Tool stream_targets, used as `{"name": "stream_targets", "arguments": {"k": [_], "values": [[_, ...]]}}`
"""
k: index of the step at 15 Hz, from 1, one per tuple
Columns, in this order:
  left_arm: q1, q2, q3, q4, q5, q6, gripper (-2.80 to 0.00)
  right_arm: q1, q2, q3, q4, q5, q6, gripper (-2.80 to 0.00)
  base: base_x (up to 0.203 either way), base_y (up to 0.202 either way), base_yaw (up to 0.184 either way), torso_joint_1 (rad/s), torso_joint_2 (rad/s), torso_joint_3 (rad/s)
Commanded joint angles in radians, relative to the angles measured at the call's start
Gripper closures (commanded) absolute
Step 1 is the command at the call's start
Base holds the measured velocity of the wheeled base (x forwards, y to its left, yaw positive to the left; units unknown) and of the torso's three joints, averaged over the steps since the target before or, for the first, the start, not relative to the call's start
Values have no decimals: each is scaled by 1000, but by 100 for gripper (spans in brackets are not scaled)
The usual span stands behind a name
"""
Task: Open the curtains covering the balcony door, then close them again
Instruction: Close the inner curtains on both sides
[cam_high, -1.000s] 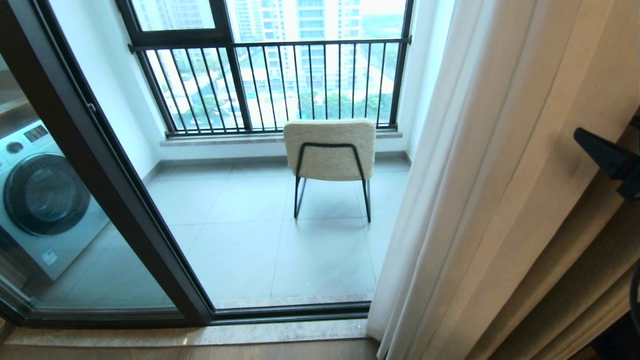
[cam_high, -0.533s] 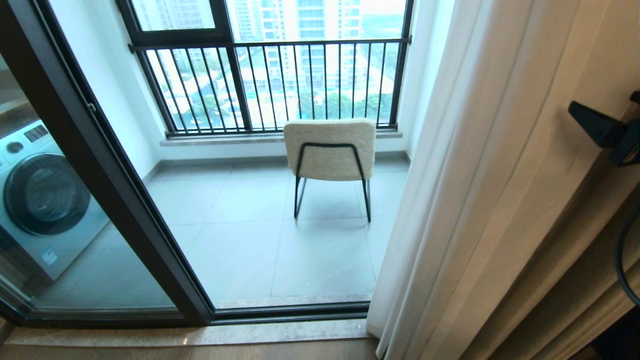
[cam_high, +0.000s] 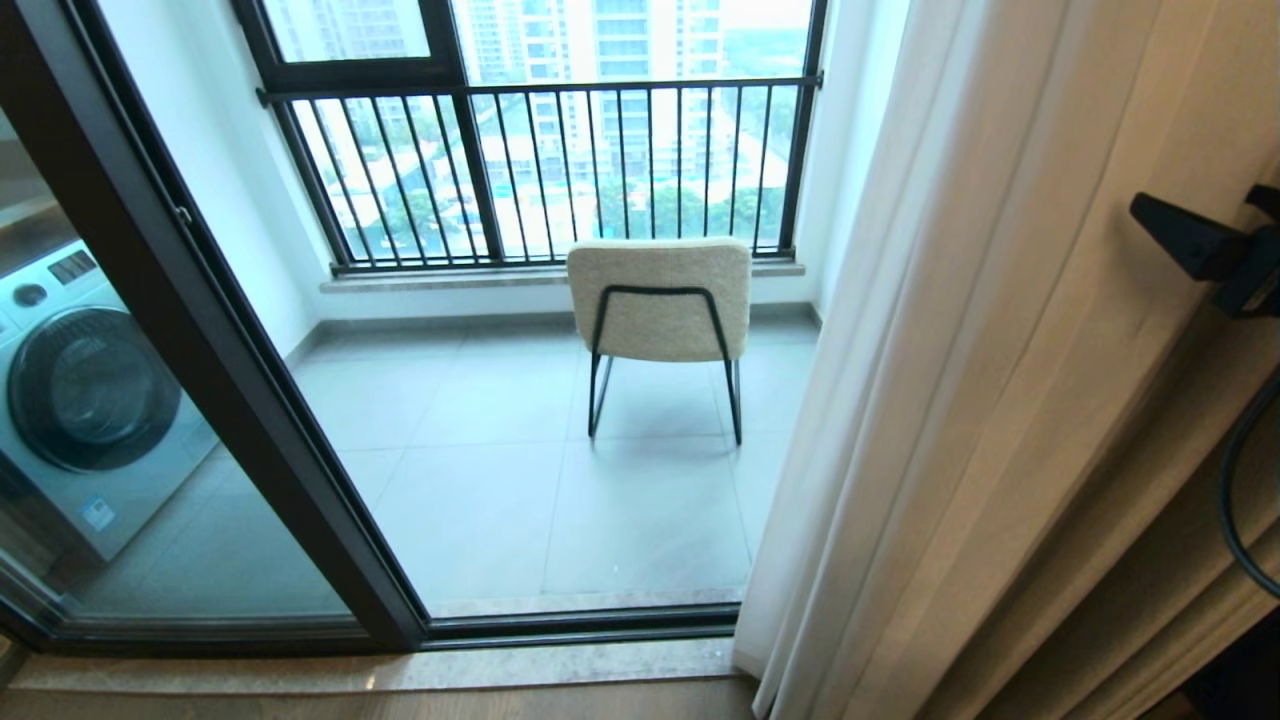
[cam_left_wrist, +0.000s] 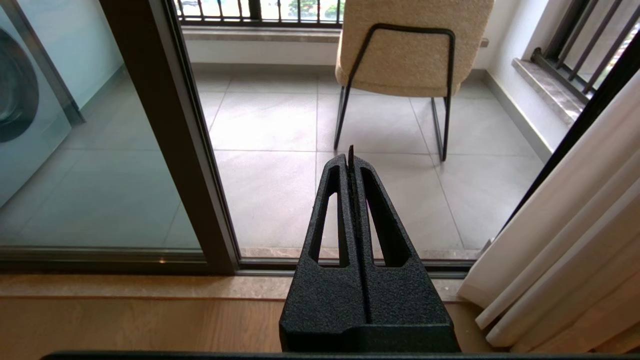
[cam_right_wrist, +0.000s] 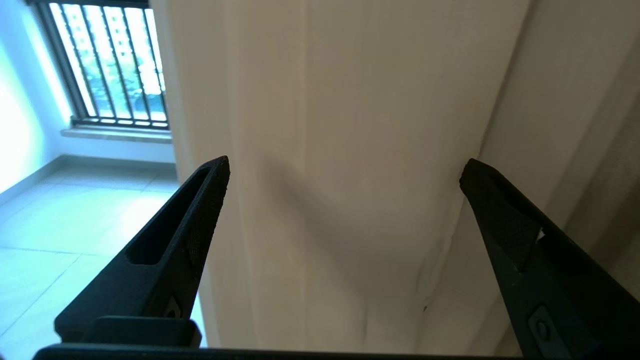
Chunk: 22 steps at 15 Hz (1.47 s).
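Observation:
The white curtains (cam_high: 960, 400) hang gathered in folds at the right of the opening, their hem near the floor (cam_left_wrist: 505, 310). The balcony door (cam_high: 230, 380) shows its dark frame and glass panel at the left. My right gripper (cam_high: 1195, 205) is at the right edge of the head view, level with the curtains' upper part. In the right wrist view it (cam_right_wrist: 344, 165) stands open, with a broad fold of the curtains (cam_right_wrist: 350, 125) right in front of the wide-apart fingertips and nothing held. My left gripper (cam_left_wrist: 350, 155) is shut and empty, pointing level toward the balcony.
A beige chair (cam_high: 660, 300) on black legs stands on the balcony tiles before the black-barred railing window (cam_high: 560, 170). A washing machine (cam_high: 90, 400) sits behind the left glass. Thicker tan drapes (cam_high: 1150, 560) hang right of the curtains. A stone sill (cam_high: 400, 665) borders the wooden floor.
My right gripper has risen along the curtains and edged slightly left. The curtains, the door and the left arm have not moved.

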Motion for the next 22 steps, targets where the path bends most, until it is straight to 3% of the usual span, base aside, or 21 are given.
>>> {"name": "stream_targets", "arguments": {"k": [1,9,15,22], "values": [[0,0,-1,0,0,0,0,0,2,-2,-7,28,1,-280,0,0,0,0,0,0],[-1,0,0,0,0,0,0,-4,50,-43,-8,64,74,-280,0,0,0,0,0,0],[0,0,0,0,1,0,0,-5,94,-69,-16,160,77,-280,0,0,0,0,0,0],[0,0,0,0,0,0,0,-2,155,-114,-40,175,64,-280,0,0,0,0,0,0]]}}
